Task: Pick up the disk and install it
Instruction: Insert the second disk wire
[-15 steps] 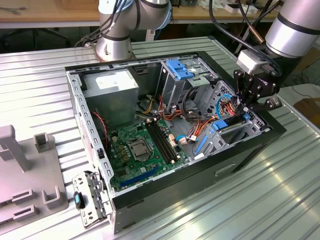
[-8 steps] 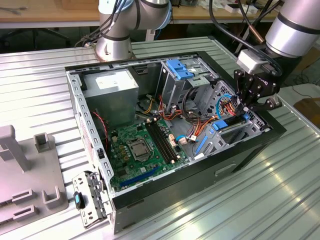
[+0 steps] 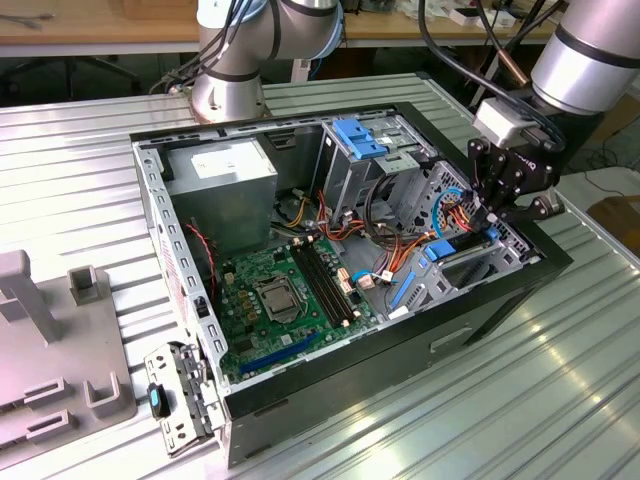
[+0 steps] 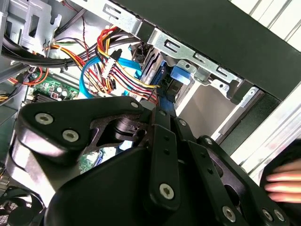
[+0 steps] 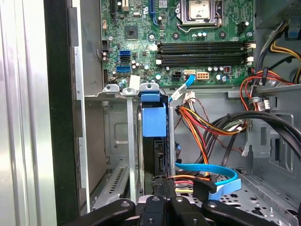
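Note:
The disk [image 5: 154,121] stands on edge in the drive bay at the front corner of the open computer case [image 3: 180,300], on the exterior view's right. Its bright blue carrier [image 4: 181,77] sticks up between the bay's metal walls. In the exterior view the disk [image 3: 462,241] is a blue and grey strip just under my fingers. My gripper [image 3: 497,213] reaches down into this bay from above. In both wrist views the gripper [image 5: 164,186] [image 4: 160,110] has its black fingers drawn close together on the disk's near blue edge.
Red, orange and blue cables [image 5: 207,127] bunch right beside the bay. The motherboard [image 3: 290,290], the grey power supply box [image 3: 220,185] and a blue bracket [image 3: 358,137] on the drive cage lie further in. A grey fixture [image 3: 40,330] sits on the exterior view's left. A person's hand [image 4: 282,181] is near the case.

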Robot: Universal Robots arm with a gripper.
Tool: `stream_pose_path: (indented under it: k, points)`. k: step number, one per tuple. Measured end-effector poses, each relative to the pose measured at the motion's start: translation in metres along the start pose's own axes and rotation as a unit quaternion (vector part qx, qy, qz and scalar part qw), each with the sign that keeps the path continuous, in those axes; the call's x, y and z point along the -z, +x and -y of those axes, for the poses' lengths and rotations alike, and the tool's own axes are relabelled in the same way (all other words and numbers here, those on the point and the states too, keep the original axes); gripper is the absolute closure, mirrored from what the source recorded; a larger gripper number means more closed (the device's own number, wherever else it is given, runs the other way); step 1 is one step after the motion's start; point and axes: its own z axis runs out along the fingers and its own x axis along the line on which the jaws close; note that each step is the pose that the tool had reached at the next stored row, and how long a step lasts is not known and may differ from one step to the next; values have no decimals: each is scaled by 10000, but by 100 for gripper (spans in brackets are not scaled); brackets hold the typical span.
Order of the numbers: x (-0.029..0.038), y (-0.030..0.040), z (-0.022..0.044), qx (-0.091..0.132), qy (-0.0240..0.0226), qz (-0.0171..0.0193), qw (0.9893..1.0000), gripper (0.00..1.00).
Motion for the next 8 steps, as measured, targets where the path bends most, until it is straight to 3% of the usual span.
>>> stream_pose_path:
  k: [8]
  points:
    - [103, 3, 5, 0, 0, 0, 10000, 89]
